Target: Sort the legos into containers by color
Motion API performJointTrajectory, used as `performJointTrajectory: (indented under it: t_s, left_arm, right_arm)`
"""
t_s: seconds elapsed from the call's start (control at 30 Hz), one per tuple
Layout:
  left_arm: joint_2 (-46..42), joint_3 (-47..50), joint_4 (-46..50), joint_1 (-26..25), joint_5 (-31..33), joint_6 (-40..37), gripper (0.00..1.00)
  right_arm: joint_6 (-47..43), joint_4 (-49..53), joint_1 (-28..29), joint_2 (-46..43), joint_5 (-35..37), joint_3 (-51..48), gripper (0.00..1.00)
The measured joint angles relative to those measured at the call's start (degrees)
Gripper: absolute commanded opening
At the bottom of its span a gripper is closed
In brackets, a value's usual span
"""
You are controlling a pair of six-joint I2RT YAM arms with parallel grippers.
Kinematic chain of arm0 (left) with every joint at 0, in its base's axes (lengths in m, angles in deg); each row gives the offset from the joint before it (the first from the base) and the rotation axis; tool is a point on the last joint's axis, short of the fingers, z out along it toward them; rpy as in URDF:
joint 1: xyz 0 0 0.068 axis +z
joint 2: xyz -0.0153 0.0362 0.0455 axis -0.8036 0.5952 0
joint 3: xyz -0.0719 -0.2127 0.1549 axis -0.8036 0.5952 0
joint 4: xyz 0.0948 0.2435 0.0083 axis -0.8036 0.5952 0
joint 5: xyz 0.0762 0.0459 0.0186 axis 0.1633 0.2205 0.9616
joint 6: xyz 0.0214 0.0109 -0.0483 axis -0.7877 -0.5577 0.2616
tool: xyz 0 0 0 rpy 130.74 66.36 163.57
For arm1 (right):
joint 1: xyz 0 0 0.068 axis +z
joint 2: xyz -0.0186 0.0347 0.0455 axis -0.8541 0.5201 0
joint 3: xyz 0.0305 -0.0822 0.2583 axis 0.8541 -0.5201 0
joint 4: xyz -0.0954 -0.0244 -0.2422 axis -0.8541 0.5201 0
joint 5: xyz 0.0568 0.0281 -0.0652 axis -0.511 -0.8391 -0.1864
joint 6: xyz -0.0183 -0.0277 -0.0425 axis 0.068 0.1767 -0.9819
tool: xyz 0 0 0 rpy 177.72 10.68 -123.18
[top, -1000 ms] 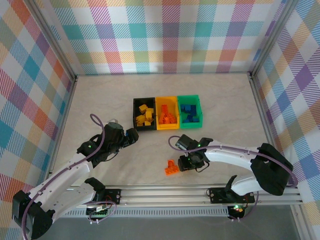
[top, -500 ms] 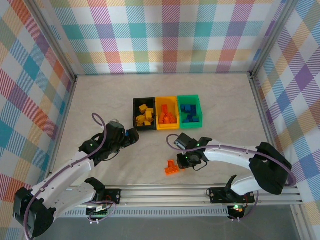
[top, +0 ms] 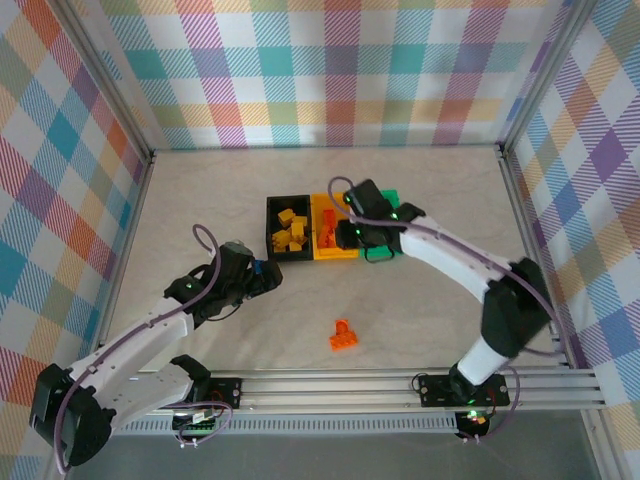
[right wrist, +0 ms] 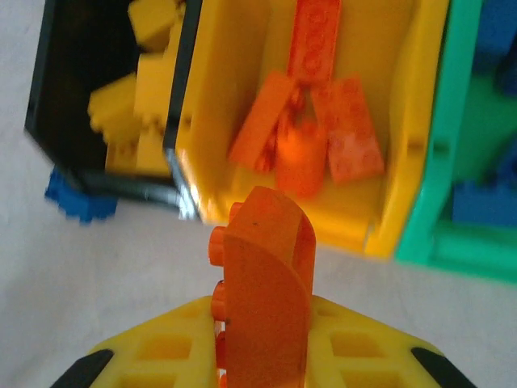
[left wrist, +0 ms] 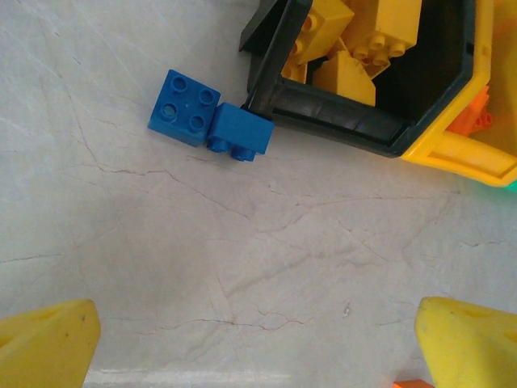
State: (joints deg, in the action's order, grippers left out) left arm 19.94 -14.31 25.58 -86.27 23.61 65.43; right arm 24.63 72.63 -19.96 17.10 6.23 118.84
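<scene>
Over the near rim of the yellow-orange bin (top: 330, 256), the right tool (top: 346, 236) hangs with its jaws pinched tight on one orange brick (right wrist: 262, 275). The brick stands on edge between the yellow fingers (right wrist: 161, 356), its studs turned to the left in the wrist view.

Three containers sit side by side in the middle of the tabletop (top: 200, 200), their walls touching. The black bin (top: 271, 230) on the left holds yellow bricks (left wrist: 380, 40). The yellow-orange bin in the middle holds several orange pieces (right wrist: 323, 137). The green bin (top: 385, 196) on the right, partly covered by the right arm, holds blue pieces (right wrist: 485, 202).

Two blue bricks (left wrist: 184, 107) lie on the tabletop at the black bin's near left corner. One lies flat with four studs up. The other sits between it and the bin, touching both.

Just near of them, the left tool (top: 268, 275) hovers above bare tabletop with its jaws spread wide and nothing between them.

Well apart from the bins, toward the near edge, a small clump of orange bricks (top: 343, 336) lies on the tabletop. I cannot tell how many are in it.
</scene>
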Motion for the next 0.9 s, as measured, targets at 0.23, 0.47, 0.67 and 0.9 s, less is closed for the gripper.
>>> performJointTrajectory:
  t_s: [0.23,0.47,0.67,0.9]
  left_arm:
    - [2.1,-0.2,-0.1,0.0,-1.4,-1.1,1.0]
    - [5.0,-0.5,-1.3,0.0,-3.2,-1.3,1.0]
    - [5.6,-0.7,-1.4,0.0,-3.9,-1.5,1.0]
    - [8.2,-1.8,-3.4,-0.7,-7.0,-2.6,1.0]
  right_arm:
    - [-1.4,2.1,-1.7,18.8,3.8,17.1,0.29]
    - [-1.7,4.7,-2.4,24.3,5.7,23.0,0.63]
    - [-1.5,4.2,-2.4,23.6,5.8,22.9,0.77]
    - [-0.6,-0.4,-2.4,10.0,5.7,11.1,0.8]
